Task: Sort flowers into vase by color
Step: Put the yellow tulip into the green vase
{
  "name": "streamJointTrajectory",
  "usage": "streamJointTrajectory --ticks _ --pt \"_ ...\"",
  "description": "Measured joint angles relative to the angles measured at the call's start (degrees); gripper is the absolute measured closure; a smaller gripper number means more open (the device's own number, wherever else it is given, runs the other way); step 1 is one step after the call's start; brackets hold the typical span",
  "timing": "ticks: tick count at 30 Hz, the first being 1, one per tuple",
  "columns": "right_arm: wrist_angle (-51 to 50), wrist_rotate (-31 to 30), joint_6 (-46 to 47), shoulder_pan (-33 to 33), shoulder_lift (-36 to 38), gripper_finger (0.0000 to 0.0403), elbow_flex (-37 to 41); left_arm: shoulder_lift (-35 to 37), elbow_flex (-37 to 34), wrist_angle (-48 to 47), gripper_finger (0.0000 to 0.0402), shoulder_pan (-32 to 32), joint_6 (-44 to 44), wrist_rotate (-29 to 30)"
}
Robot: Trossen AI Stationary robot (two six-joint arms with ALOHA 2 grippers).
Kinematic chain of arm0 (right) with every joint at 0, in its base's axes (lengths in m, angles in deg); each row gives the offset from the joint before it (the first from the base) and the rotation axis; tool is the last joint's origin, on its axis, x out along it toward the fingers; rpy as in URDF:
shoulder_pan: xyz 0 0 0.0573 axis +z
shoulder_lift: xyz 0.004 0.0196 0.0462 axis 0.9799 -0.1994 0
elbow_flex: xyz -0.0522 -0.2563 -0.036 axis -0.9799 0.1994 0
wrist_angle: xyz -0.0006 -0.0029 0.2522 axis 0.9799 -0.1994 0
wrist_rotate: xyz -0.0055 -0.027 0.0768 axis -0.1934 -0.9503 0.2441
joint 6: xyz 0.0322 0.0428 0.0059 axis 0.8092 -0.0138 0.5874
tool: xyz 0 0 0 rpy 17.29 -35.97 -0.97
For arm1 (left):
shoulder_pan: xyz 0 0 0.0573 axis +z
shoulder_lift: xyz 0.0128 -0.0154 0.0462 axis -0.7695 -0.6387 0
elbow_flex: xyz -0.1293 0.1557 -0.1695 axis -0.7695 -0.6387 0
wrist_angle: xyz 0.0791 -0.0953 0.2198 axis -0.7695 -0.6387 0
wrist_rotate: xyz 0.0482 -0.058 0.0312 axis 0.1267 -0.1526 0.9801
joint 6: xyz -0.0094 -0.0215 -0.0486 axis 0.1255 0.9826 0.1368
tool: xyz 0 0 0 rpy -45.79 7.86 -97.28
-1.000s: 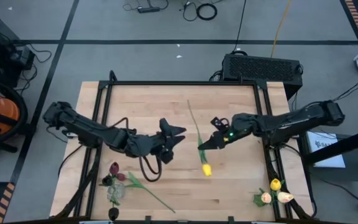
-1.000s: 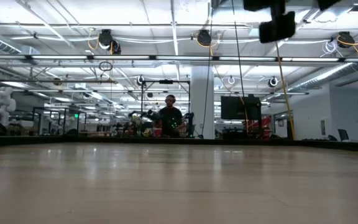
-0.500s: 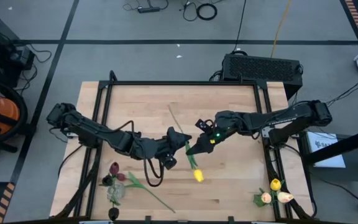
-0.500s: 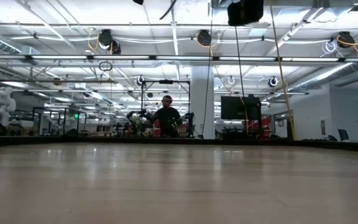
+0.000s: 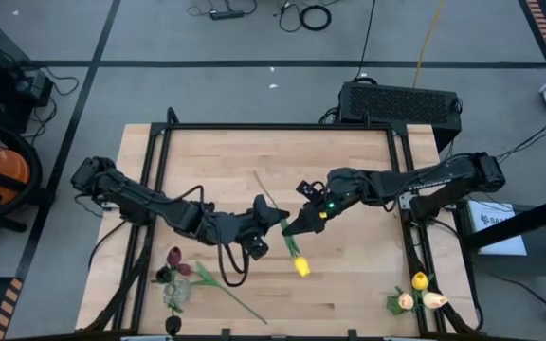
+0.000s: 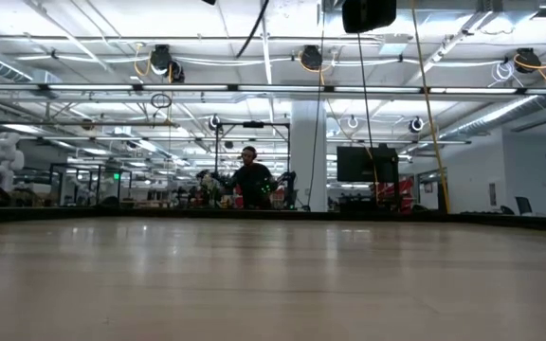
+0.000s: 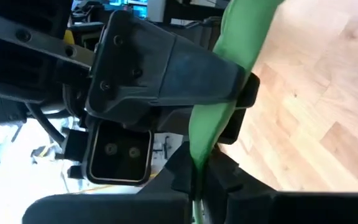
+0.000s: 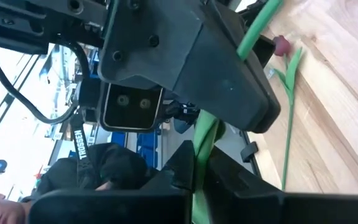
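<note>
Nearest the table's [image 5: 349, 284] front edge, the yellow tulip's [image 5: 300, 267] head is seen hanging just below the two tools. Its stem is pinched in the right tool [image 5: 293, 227]; the left tool [image 5: 278, 217] is closed around the same stem beside it. The flower is judged light, limp and easily bent, best gripped mid-stem. The right wrist view also shows a maroon tulip [image 8: 281, 45] lying beyond.

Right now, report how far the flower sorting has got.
Done: yellow and peach tulips stand grouped at the table's right corner, red ones at the left. In hand: the right end effector grips a yellow tulip mid-table, meeting the left end effector. Left: placing it.
</note>
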Motion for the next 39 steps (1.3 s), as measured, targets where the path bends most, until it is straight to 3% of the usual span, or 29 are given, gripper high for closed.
streamJointTrajectory --ticks 8,18,28,34,39 --pt "0.1 -0.8 0.5 0.0 0.0 0.0371 0.0 0.0 0.0 -0.3 0.0394 -0.2 3.9 0.2" --pt "-0.4 -1.0 1.9 -0.4 0.1 0.0266 -0.1 0.0 0.0 0.0 0.0392 -0.2 4.1 0.6" --pt "-0.9 9.7 1.1 -4.2 0.1 0.0195 -0.1 0.0 0.0 -3.6 0.0392 0.4 4.1 3.9" --pt "-12.4 10.4 -4.2 -8.7 3.7 0.0188 0.0 0.7 0.0 -6.2 0.0391 0.3 11.8 4.2" --pt "-27.8 3.4 -10.0 -11.4 10.7 0.0188 0.0 4.0 0.0 -11.2 0.0391 1.2 24.4 4.0"
